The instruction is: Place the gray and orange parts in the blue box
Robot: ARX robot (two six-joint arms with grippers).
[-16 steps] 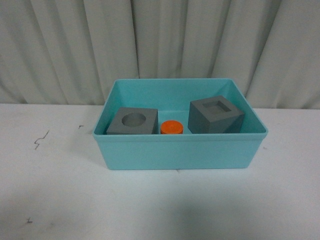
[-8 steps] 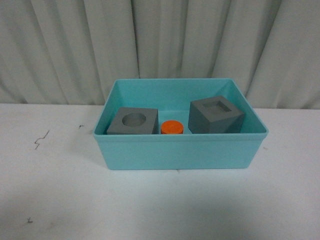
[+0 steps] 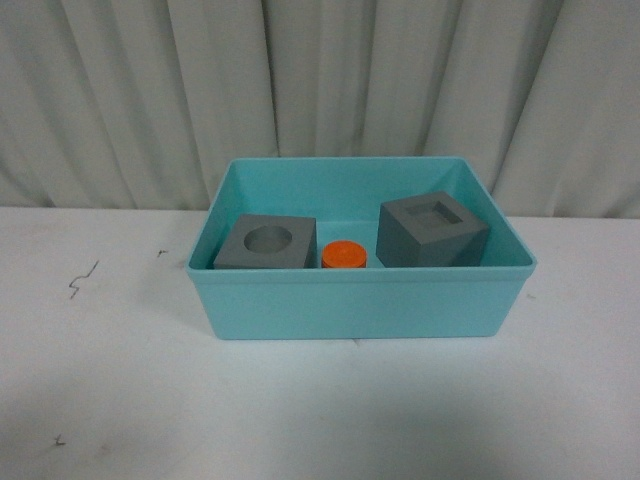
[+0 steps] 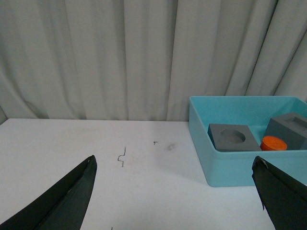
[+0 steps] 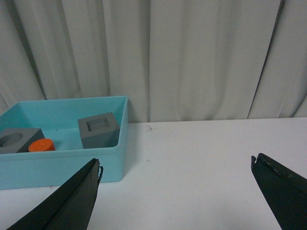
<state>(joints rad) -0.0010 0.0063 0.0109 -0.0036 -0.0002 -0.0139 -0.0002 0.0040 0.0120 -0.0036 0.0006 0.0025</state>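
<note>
**Entry: blue box, three parts aboard, both claws empty**

Item 1. Blue box (image 3: 360,300), on the white table (image 3: 120,400), in front of a pale curtain (image 3: 320,80). I see it off to one side of my left claw (image 4: 175,191) and off to the opposite side of my right claw (image 5: 177,191), so it sits between the two arms and ahead of both.

Item 2. Gray cube with round recess (image 3: 266,243), inside the box, against the near wall, on the end closer to my left claw. It rests flat, recess up.

Item 3. Orange cylinder (image 3: 344,255), inside the box, between the two cubes, just beside the round-recess cube. Only its top shows over the wall; any digits are hidden from me.

Item 4. Gray cube with square recess (image 3: 432,231), inside the box, on the end closer to my right claw. It rests flat, recess up.

Item 5. Left claw: fingers spread wide apart, nothing between them, well clear of the box.

Item 6. Right claw: fingers likewise spread wide, holding nothing, well clear of the box.

Remarks. All listed parts lie within the box walls and no part remains on the table that I can see. I judge the task finished, with the claws parked clear because nothing is left to carry.
</note>
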